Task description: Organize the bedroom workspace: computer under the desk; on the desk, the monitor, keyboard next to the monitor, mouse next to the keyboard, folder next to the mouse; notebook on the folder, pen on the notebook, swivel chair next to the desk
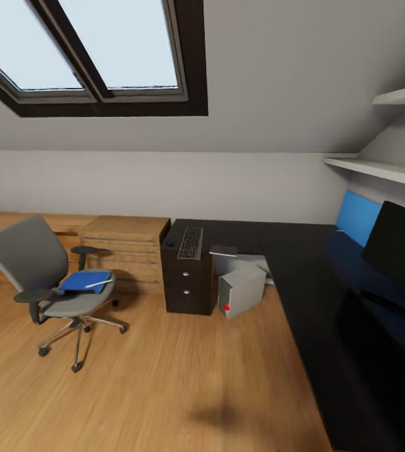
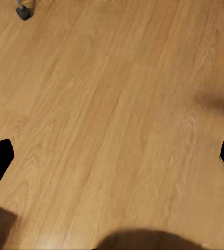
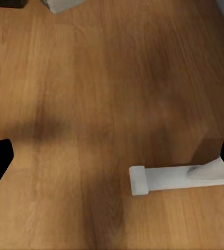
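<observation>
The swivel chair (image 1: 45,276) stands on the floor at the left, with the blue folder (image 1: 84,280) on its seat and a thin white pen (image 1: 100,284) lying across the folder. On the far left end of the black desk (image 1: 302,263) lie the keyboard (image 1: 191,243), a small dark mouse (image 1: 169,243) and a flat grey notebook (image 1: 223,250). The grey computer (image 1: 241,290) sits under the desk. The monitor (image 1: 398,248) stands on the desk at the right. My left gripper (image 2: 112,159) and right gripper (image 3: 112,161) are both open over bare floor, holding nothing.
A light-wood chest of drawers (image 1: 125,251) stands between the chair and the desk's dark drawer unit (image 1: 188,282). A white desk foot (image 3: 179,178) lies on the floor under my right gripper. A chair caster (image 2: 24,9) shows near my left gripper. Shelves (image 1: 378,168) hang above the desk.
</observation>
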{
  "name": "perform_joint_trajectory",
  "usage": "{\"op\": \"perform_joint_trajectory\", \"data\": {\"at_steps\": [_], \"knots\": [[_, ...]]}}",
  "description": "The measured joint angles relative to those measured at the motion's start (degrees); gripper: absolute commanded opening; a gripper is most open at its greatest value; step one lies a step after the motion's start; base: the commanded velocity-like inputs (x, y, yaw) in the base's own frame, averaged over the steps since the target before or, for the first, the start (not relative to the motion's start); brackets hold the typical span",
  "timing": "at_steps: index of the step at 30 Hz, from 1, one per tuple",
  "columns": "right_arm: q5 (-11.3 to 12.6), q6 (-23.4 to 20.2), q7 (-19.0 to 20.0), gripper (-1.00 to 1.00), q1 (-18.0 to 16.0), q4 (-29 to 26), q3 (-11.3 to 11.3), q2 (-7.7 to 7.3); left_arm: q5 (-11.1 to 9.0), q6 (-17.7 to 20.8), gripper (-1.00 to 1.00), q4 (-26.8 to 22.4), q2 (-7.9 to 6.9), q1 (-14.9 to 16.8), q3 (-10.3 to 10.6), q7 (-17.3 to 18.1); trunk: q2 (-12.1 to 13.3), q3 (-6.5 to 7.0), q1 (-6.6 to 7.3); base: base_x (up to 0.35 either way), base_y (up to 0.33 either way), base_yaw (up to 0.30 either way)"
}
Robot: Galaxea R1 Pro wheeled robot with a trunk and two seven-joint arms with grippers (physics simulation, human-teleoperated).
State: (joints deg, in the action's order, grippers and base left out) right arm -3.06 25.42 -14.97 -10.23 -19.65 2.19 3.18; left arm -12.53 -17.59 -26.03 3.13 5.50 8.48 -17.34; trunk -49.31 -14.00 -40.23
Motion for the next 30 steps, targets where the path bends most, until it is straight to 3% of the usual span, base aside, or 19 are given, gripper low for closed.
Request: {"op": "perform_joint_trajectory", "data": {"at_steps": [15, 30], "knots": [[0.0, 0.0, 0.0, 1.00, 0.0, 1.1, -0.1, -0.06, 0.0, 0.0, 1.00, 0.0, -0.10, 0.0, -0.1, 0.1, 0.0, -0.01, 0.00, 0.315, 0.179, -0.162], [0.4, 1.5, -0.1, 1.00, 0.0, 1.0, 0.1, 0.16, -0.1, 0.3, 1.00, -0.1, -0.22, 0.0, -0.2, 0.1, 0.0, -0.68, 0.00, 0.316, 0.111, 0.087]]}}
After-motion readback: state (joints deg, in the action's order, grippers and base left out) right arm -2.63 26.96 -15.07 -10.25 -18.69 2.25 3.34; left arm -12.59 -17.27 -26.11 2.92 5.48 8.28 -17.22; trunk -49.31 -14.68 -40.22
